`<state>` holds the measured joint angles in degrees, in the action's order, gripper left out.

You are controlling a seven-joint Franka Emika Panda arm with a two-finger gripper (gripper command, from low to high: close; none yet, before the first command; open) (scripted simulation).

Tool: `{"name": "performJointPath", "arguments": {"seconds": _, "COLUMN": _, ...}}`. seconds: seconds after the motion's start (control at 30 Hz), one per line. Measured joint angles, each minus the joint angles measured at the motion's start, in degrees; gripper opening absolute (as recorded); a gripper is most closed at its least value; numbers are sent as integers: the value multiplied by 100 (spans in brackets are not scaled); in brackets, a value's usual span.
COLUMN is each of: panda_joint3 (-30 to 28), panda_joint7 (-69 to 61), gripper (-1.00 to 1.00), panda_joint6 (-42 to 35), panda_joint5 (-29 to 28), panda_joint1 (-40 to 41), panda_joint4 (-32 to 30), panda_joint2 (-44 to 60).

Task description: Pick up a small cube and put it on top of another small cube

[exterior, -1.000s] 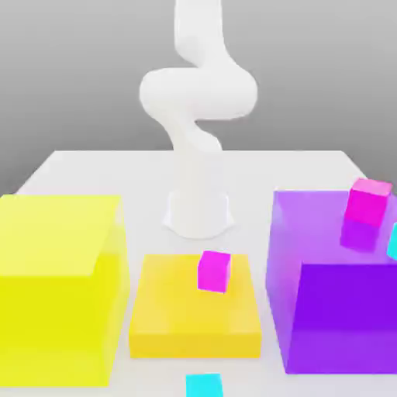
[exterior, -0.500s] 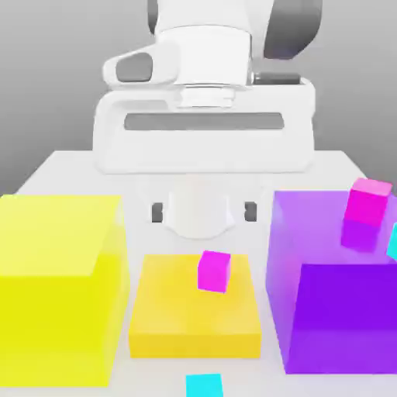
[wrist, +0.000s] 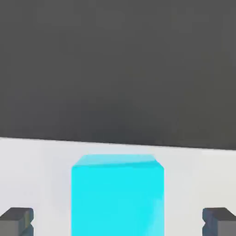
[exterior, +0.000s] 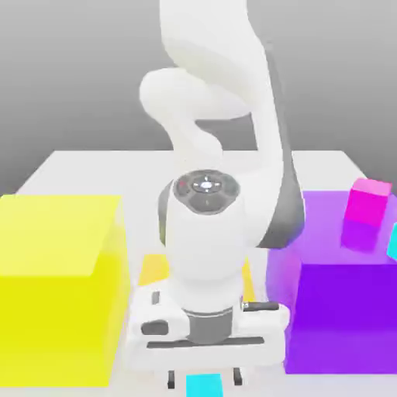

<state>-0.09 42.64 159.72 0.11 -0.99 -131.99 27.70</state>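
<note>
A small cyan cube (exterior: 204,386) rests on the white table at its front edge. My gripper (exterior: 205,378) has come down over it and is open. Its dark fingertips (wrist: 16,221) stand wide on either side of the cube (wrist: 117,198) without touching it. A second small cyan cube (exterior: 393,240) peeks in at the exterior view's right edge, on top of the big purple block (exterior: 341,310).
A tall yellow block (exterior: 58,287) stands on the exterior view's left. A low yellow block (exterior: 153,268) sits behind my hand, mostly hidden by the arm. A magenta cube (exterior: 368,201) lies on the purple block's far corner.
The arm has swung forward and down, bringing the hand from high at the back to low over the front cyan cube. It now hides the magenta cube on the low yellow block.
</note>
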Motion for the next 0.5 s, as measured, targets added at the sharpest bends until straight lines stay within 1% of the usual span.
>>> {"name": "performJointPath", "arguments": {"seconds": 0.23, "panda_joint3": 4, "panda_joint7": 5, "gripper": -100, "panda_joint6": 4, "panda_joint5": -6, "panda_joint1": 4, "panda_joint4": 1, "panda_joint2": 8}}
{"name": "performJointPath", "arguments": {"seconds": 0.37, "panda_joint3": 4, "panda_joint7": 3, "gripper": -100, "panda_joint6": -552, "panda_joint5": -4, "panda_joint1": 4, "panda_joint4": -141, "panda_joint2": -690}}
{"name": "performJointPath", "arguments": {"seconds": 0.5, "panda_joint3": 411, "panda_joint7": -670, "gripper": -100, "panda_joint6": -1463, "panda_joint5": -102, "panda_joint1": -225, "panda_joint4": 117, "panda_joint2": -1337}}
